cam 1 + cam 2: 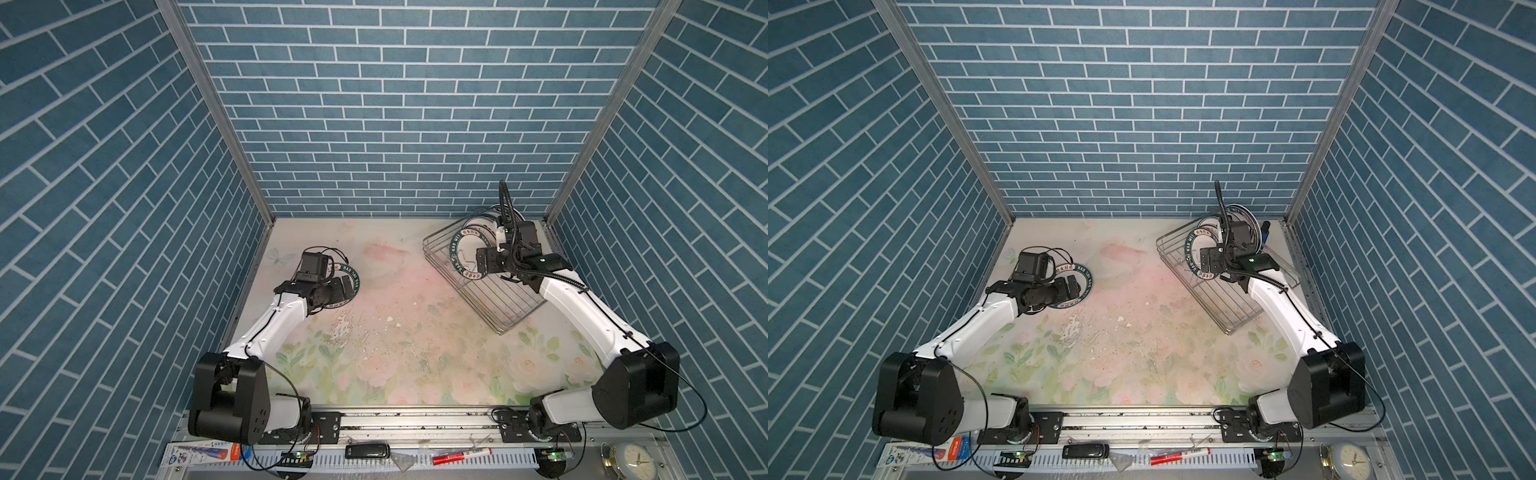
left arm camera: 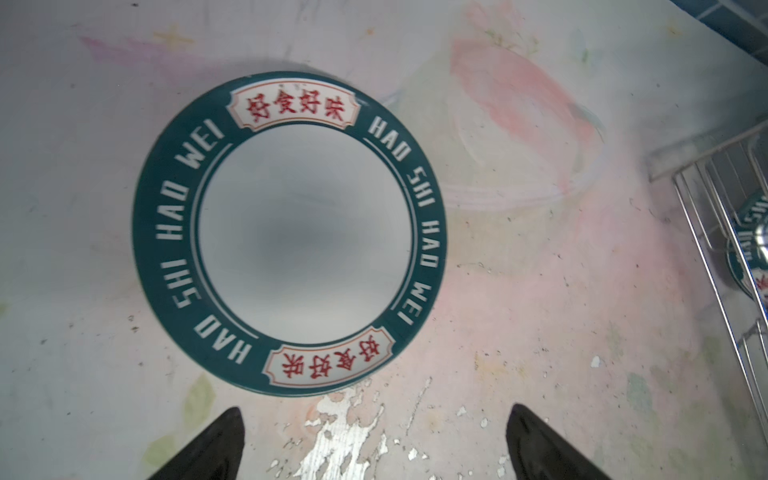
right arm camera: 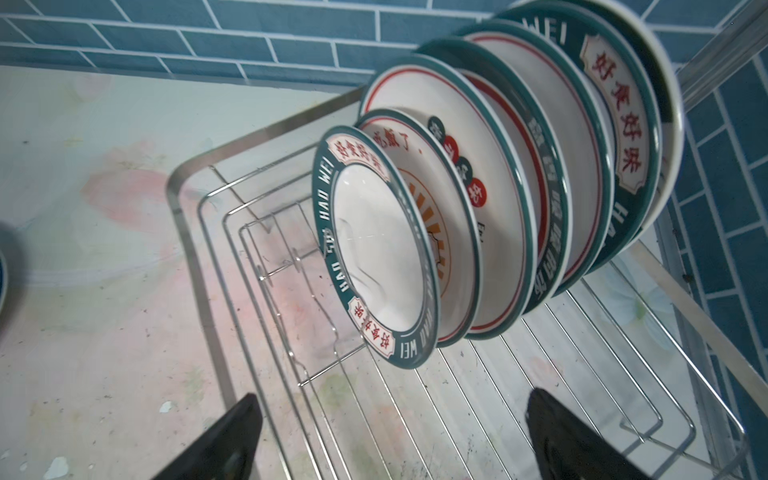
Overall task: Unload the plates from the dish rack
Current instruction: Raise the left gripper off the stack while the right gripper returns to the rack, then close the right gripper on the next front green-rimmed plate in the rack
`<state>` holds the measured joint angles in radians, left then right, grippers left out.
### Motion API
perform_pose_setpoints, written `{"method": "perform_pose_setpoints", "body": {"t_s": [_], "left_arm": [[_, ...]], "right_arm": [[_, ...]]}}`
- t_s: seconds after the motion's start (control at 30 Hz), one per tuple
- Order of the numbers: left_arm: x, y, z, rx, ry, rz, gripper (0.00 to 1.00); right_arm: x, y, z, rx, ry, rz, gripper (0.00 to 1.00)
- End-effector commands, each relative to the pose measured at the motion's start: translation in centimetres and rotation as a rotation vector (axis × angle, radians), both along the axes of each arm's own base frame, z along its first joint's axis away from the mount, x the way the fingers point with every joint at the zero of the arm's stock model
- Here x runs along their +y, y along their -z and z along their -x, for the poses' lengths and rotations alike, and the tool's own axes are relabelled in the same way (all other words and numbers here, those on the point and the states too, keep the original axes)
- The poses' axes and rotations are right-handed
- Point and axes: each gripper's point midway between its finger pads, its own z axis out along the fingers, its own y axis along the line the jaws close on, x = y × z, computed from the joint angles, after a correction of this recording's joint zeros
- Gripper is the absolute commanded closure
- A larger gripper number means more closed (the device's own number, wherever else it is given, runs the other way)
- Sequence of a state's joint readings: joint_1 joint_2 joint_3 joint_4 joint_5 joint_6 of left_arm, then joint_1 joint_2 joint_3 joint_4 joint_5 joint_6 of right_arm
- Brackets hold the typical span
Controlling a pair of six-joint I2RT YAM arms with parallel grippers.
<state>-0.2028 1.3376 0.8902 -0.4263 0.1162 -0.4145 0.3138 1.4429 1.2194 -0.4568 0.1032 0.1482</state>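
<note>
While one teal-banded plate (image 2: 291, 232) lies flat on the floral table (image 2: 561, 291) just ahead of the left gripper (image 2: 376, 409), whose fingers are spread wide and empty, the other plates (image 3: 382, 249) stand on edge in the dish rack (image 3: 270, 129), and the right gripper (image 3: 394, 395) hovers before them, fingers apart, touching nothing
</note>
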Motion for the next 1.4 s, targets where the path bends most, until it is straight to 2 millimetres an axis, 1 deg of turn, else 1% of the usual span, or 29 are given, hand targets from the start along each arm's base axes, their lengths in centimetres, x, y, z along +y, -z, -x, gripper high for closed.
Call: {"method": "perform_pose_setpoints", "body": {"t_s": [0.0, 0.07, 0.17, 0.3, 0.47, 0.6, 0.63, 0.77, 0.87, 0.93, 1.03, 1.13, 1.17, 1.3, 1.33, 1.37], "left_arm": [[-0.6, -1.1, -0.4, -0.051, 0.026, -0.052, 0.01], [-1.0, -1.2, -0.3, -0.056, 0.036, -0.053, 0.01], [-1.0, -1.2, -0.1, -0.081, 0.022, -0.042, 0.01], [-0.6, -1.7, 0.5, -0.121, 0.001, -0.041, 0.01], [0.2, -2.2, 1.1, -0.143, -0.02, -0.067, 0.01], [0.9, -2.1, 1.6, -0.152, -0.04, -0.086, 0.01], [0.9, -2.1, 1.6, -0.158, -0.043, -0.084, 0.01], [0.8, -2.0, 1.7, -0.17, -0.048, -0.064, 0.01], [0.7, -2.3, 1.7, -0.18, -0.051, -0.052, 0.01], [0.8, -2.3, 1.8, -0.184, -0.065, -0.052, 0.01], [0.8, -2.5, 1.7, -0.189, -0.061, -0.051, 0.01], [0.9, -2.5, 1.6, -0.185, -0.063, -0.06, 0.01], [1.0, -2.5, 1.6, -0.185, -0.065, -0.064, 0.01], [1.3, -2.8, 1.7, -0.204, -0.078, -0.074, 0.01], [1.4, -2.9, 1.7, -0.211, -0.081, -0.078, 0.01], [1.6, -3.1, 1.7, -0.217, -0.085, -0.082, 0.01]], "right_arm": [[1.0, -1.6, -2.2, -0.046, -0.063, -0.036, 0.01], [1.3, -1.0, -3.0, -0.036, -0.072, -0.049, 0.01], [1.4, -0.4, -3.7, -0.029, -0.069, -0.063, 0.01], [1.7, 0.0, -4.2, -0.023, -0.065, -0.087, 0.01], [2.0, 1.0, -5.1, -0.007, -0.069, -0.094, 0.01], [1.9, 1.9, -6.1, -0.002, -0.057, -0.101, 0.06], [2.0, 2.2, -6.4, 0.002, -0.06, -0.103, 0.09], [2.2, 3.1, -7.4, -0.001, -0.072, -0.113, 0.26], [2.4, 3.4, -7.9, -0.029, -0.095, -0.108, 0.35], [2.3, 3.6, -8.2, -0.053, -0.107, -0.098, 0.37], [2.7, 4.3, -8.5, -0.052, -0.133, -0.115, 0.45], [2.6, 4.8, -8.7, -0.048, -0.135, -0.121, 0.56], [2.6, 5.0, -8.7, -0.046, -0.138, -0.123, 0.59], [2.8, 5.2, -8.3, -0.057, -0.153, -0.14, 0.62], [2.8, 5.3, -8.3, -0.054, -0.153, -0.141, 0.64], [2.8, 5.4, -8.2, -0.052, -0.155, -0.142, 0.68]]}}
